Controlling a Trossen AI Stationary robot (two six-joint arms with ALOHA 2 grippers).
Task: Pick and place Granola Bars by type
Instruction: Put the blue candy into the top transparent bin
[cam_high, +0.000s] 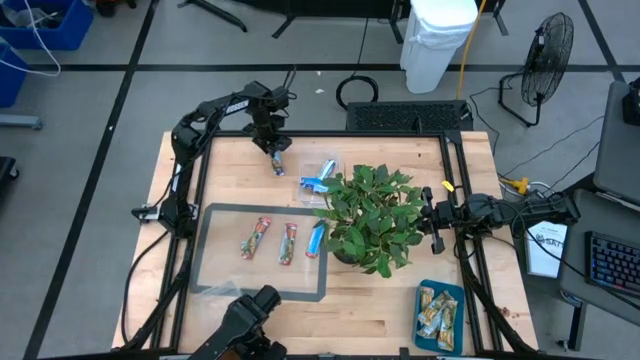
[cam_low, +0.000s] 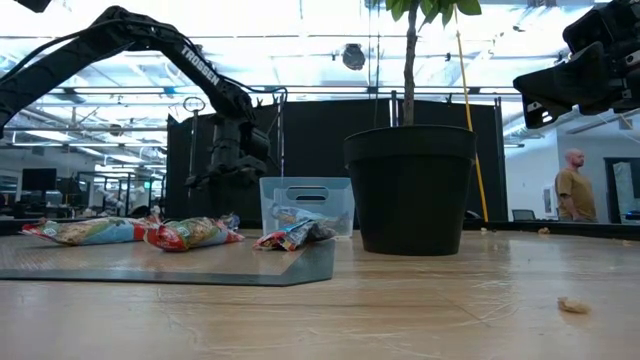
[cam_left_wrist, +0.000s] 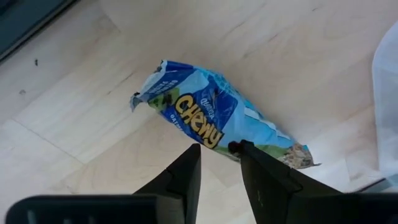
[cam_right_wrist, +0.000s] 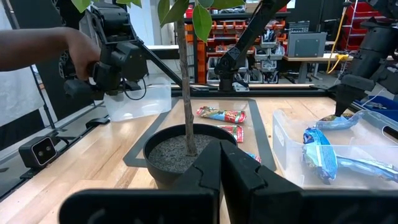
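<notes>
Blue granola bar (cam_left_wrist: 217, 121) lies flat on the wooden table (cam_high: 380, 300), just beside the clear tub (cam_high: 318, 178) on the side away from the potted plant (cam_high: 372, 215). Left gripper (cam_left_wrist: 217, 149) over the bar, fingers narrowed, tips at the wrapper's edge; grip not confirmed. Right gripper (cam_right_wrist: 221, 163) closed, empty, beside the potted plant.

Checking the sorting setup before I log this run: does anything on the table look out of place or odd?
Yes: a leafy potted plant in a black pot stands mid-table, among the sorting things, crowding the clear plastic tub. One blue-wrapped granola bar lies alone on bare wood under the left hand, outside any container.
</notes>
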